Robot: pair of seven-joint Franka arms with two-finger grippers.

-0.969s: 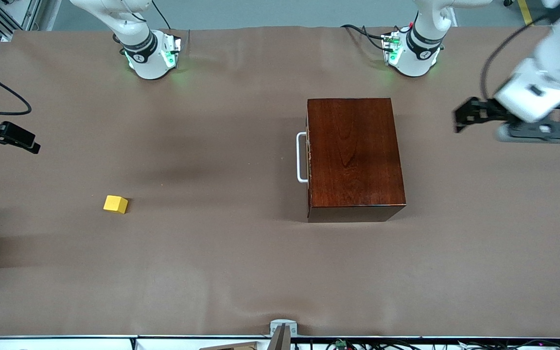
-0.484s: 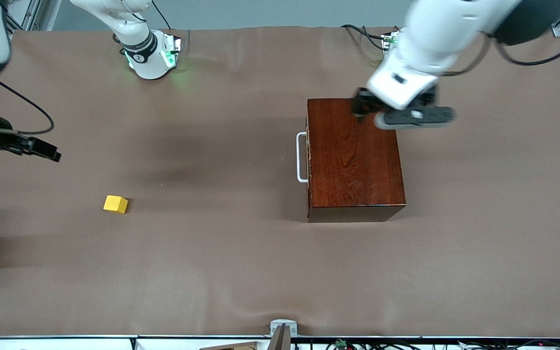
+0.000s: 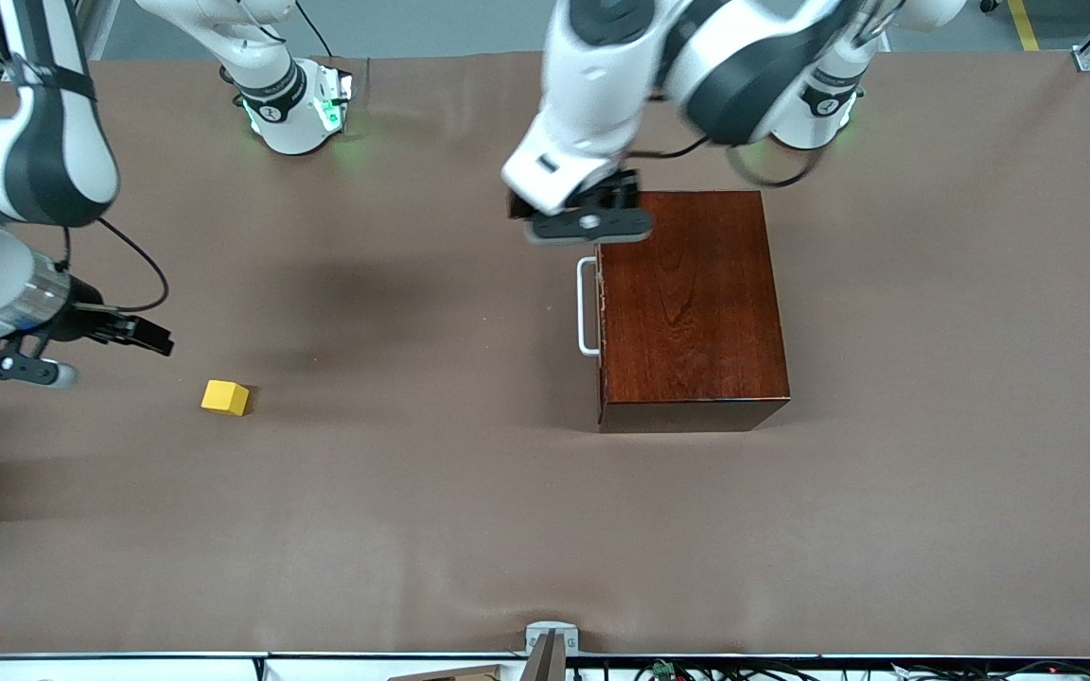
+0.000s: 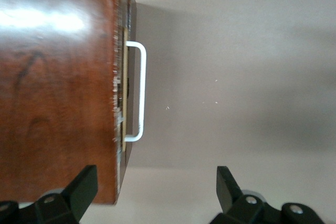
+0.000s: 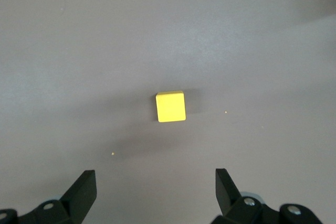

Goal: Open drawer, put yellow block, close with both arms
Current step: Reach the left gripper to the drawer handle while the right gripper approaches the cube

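Observation:
The dark wooden box (image 3: 692, 303) stands toward the left arm's end of the table, its drawer (image 3: 601, 312) pushed in flush. The white handle (image 3: 587, 307) faces the right arm's end. My left gripper (image 3: 575, 206) hangs open over the box's corner by the handle's end farthest from the front camera. The left wrist view shows the box (image 4: 58, 77), the handle (image 4: 137, 93) and my open left gripper (image 4: 155, 184), which holds nothing. The yellow block (image 3: 224, 397) lies on the table toward the right arm's end. My right gripper (image 3: 152, 336) hovers open high above the table, still short of the block. In the right wrist view the block (image 5: 171, 106) lies ahead of the right gripper (image 5: 155, 187).
Brown paper covers the table (image 3: 413, 511). Both arm bases (image 3: 294, 113) stand along the table's edge farthest from the front camera. A small metal bracket (image 3: 550, 638) sits at the edge nearest that camera.
The left arm swung from the left arm's end of the table across the box top to the handle corner. The right gripper came in from the table's edge toward the yellow block. Box and block stayed put.

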